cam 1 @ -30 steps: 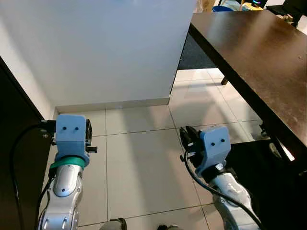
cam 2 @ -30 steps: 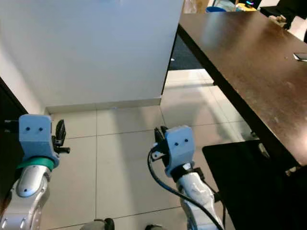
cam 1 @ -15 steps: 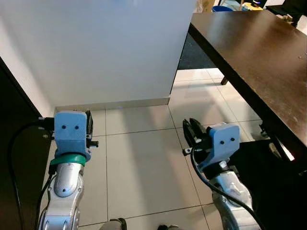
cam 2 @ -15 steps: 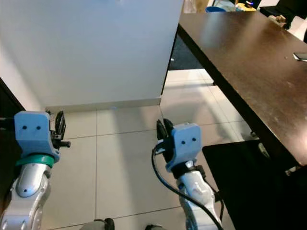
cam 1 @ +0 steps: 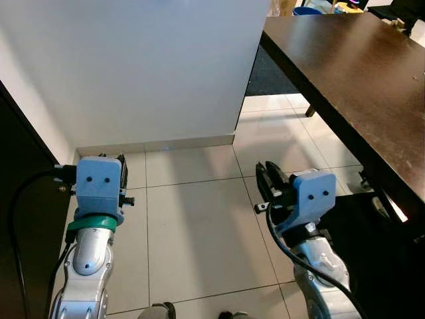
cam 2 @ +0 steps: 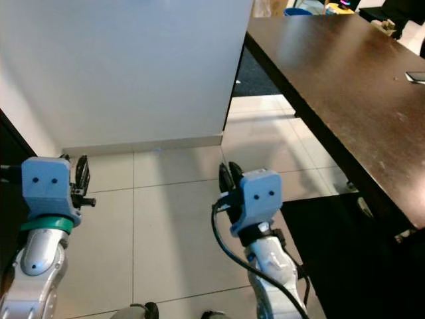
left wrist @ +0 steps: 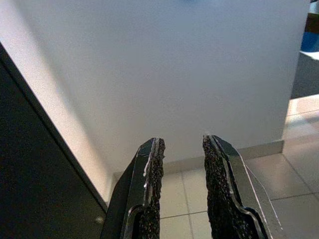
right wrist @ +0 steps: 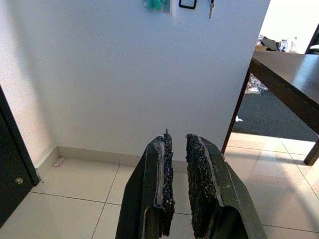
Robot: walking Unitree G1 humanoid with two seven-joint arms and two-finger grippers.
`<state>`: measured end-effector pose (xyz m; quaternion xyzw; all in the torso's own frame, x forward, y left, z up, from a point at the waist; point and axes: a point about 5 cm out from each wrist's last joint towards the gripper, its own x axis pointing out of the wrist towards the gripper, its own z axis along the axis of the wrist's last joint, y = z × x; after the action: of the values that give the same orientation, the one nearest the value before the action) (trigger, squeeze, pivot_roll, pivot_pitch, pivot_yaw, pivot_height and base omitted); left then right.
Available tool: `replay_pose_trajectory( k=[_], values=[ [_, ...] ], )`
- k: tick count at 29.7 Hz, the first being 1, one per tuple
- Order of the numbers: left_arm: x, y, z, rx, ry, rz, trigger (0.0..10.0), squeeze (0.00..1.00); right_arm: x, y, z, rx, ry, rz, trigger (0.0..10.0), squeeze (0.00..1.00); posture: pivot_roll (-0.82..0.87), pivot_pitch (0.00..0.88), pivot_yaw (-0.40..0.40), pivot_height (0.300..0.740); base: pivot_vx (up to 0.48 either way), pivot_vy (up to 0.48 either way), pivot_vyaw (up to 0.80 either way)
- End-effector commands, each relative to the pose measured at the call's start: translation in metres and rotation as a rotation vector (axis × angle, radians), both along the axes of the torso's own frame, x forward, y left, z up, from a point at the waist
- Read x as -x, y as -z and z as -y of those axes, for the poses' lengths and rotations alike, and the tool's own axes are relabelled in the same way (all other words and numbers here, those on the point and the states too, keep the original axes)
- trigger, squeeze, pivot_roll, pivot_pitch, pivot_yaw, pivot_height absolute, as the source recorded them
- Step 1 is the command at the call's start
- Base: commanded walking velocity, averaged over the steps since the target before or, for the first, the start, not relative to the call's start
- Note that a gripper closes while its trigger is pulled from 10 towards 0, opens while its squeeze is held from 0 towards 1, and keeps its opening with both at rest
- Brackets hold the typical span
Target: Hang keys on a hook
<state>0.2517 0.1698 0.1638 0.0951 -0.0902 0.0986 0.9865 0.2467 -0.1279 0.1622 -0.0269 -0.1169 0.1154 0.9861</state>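
A small key [right wrist: 211, 8] is seen hanging high on the white wall [right wrist: 124, 74], well above the right tool [right wrist: 178, 144] and slightly off to the side nearer the dark bench [right wrist: 291, 67]. Beside it on the wall, a black-framed item [right wrist: 188, 4] and a green object [right wrist: 154, 4] are hanging; whether these are hooks or further keys cannot be told. The right tool is being held low, in front of the wall, pointed at it, with its two black fingers [right wrist: 165, 164] standing close together, a thin gap left between them and nothing being gripped. The left tool [left wrist: 180, 149] is also being held facing the wall, its fingers [left wrist: 151, 179] spread with a clear gap and nothing between them.

Below the wall, a pale baseboard [cam 1: 156, 145] is running along a floor of large light tiles [cam 1: 199, 232]. On the side of the wall away from the bench, a dark door or panel [left wrist: 35, 169] is standing against it. The dark wooden bench is standing by the wall's outer corner, with a dark rug [right wrist: 269, 117] lying on the floor past that corner. A small flat object [cam 2: 415, 77] is lying on the bench top.
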Motion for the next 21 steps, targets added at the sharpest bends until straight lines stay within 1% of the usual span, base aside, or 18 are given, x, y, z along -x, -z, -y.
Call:
replay_pose_trajectory(
  k=[1, 6, 9, 21],
  values=[
    [0.0014, 0.0053, -0.0015, 0.011, -0.005, -0.031, 10.0, 0.0, 0.0015, 0.0017, 0.0022, -0.001, 0.012, -0.006, 10.0, 0.0, 0.05, 0.089, 0.059, 0.74, 0.0, 0.0, 0.0],
    [0.0024, 0.0058, -0.0012, 0.025, -0.006, -0.035, 10.0, 0.0, 0.0021, 0.0023, 0.0026, 0.004, 0.01, -0.012, 10.0, 0.0, 0.05, 0.095, 0.054, 0.74, 0.0, 0.0, 0.0],
    [0.0027, 0.0083, -0.002, 0.042, -0.005, -0.056, 10.0, 0.0, 0.002, 0.0027, 0.0031, 0.008, 0.01, -0.016, 10.0, 0.0, 0.05, 0.097, 0.052, 0.74, 0.0, 0.0, 0.0],
    [0.0026, 0.0091, -0.0021, 0.046, 0.002, -0.061, 10.0, 0.0, 0.0014, 0.003, 0.0027, 0.016, 0.01, -0.021, 10.0, 0.0, 0.05, 0.095, 0.052, 0.74, 0.0, 0.0, 0.0]
  ],
)
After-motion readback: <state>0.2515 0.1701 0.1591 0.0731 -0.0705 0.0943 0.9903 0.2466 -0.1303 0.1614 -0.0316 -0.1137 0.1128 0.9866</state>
